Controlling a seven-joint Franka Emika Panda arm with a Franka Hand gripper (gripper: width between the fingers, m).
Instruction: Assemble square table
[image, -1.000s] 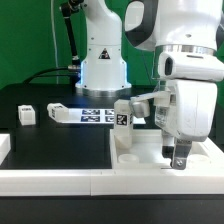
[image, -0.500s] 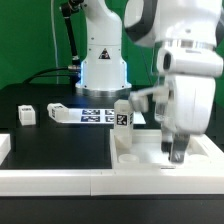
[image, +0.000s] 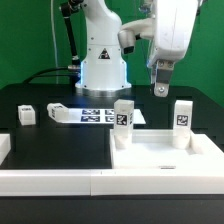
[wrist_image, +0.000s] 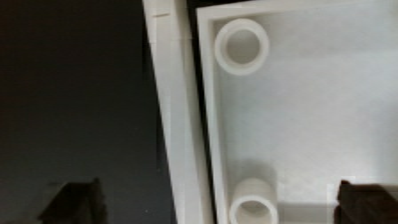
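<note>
The square table's white tray-like top (image: 165, 158) lies at the exterior view's lower right. Two white tagged legs stand upright on its far side, one (image: 123, 117) at the left corner and one (image: 182, 117) at the right. Two more legs (image: 26, 114) (image: 57, 112) lie loose on the black table. My gripper (image: 160, 90) hangs open and empty, well above the top and between the two standing legs. In the wrist view the gripper (wrist_image: 222, 203) is open over the top's raised rim (wrist_image: 178, 120), with two round white rings (wrist_image: 242, 47) (wrist_image: 254, 207) just inside it.
The marker board (image: 98, 116) lies in front of the robot base (image: 102, 68). A long white border rail (image: 50, 182) runs along the front, and another white piece (image: 4, 147) is at the exterior view's left edge. A black mat (image: 55, 145) lies left of the top.
The gripper, which was down low at the top's right side, has risen clear and moved back. The right leg it covered now stands uncovered and upright.
</note>
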